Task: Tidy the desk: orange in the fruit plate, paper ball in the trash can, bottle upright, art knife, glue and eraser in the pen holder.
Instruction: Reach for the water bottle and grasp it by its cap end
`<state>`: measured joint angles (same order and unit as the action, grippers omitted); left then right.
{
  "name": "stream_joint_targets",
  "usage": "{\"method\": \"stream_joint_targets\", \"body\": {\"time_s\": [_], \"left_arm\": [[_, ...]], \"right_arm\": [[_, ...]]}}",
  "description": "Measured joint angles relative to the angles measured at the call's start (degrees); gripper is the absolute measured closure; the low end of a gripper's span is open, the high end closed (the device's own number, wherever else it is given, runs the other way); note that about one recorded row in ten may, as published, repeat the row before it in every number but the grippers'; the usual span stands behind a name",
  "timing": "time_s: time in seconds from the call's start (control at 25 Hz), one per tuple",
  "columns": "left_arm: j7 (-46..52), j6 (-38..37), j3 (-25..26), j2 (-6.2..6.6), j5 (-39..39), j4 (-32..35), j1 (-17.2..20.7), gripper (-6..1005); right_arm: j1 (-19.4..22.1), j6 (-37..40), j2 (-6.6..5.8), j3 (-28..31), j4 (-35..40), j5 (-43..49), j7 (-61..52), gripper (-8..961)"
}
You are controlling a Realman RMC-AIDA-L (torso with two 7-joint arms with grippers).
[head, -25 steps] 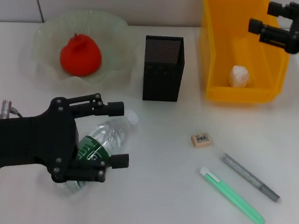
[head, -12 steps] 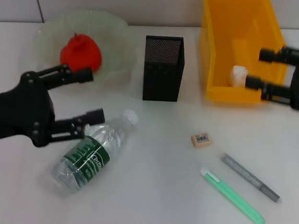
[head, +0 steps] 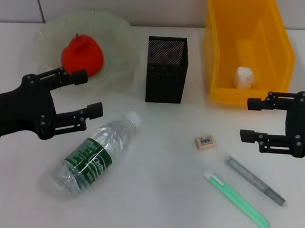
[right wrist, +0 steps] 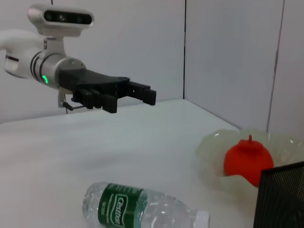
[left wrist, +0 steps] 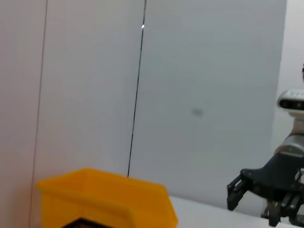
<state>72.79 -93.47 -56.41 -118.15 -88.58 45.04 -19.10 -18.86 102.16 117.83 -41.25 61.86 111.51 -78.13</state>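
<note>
Nearest the robot, on the white table (head: 155,199), lie a green pen-shaped tool (head: 237,199) and a grey pen-shaped tool (head: 255,180), side by side on the right. To their left the bottle (head: 96,153) lies on its side, its white cap pointing toward the pen holder (head: 166,69). The eraser (head: 205,142) rests flat just beyond the green tool's far tip.

The left gripper (head: 85,93) hangs over the table on the left with its fingers spread wide and nothing between them; the bottle lies just beside and nearer than its lower finger, not touching. The right gripper (head: 249,120) hovers on the right, fingers likewise parted and empty, with the eraser near its lower finger and the trash can (head: 221,45) just behind it.

Farther back, the pen holder stands upright between the fruit plate (head: 120,52) and the trash can. The orange (head: 81,55) sits in the plate, and the paper ball (head: 245,77) lies on the trash can's floor.

The right wrist view shows what the head view cannot: pale panelled walls behind the table, the left arm's silver camera housing, and the bottle's label side-on. The left wrist view shows mostly grey wall with a thin vertical seam, the yellow can's rim, and the right gripper far off.
</note>
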Motion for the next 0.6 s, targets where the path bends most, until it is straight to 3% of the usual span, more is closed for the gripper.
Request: {"method": "stream_joint_targets", "body": {"time_s": [0.6], "left_arm": [[9.28,8.53,-2.25,-0.23,-5.70,5.46,-0.81,251]], "right_arm": [[0.08,-1.86,-1.39,4.25,-3.40,1.33,0.91,282]]}}
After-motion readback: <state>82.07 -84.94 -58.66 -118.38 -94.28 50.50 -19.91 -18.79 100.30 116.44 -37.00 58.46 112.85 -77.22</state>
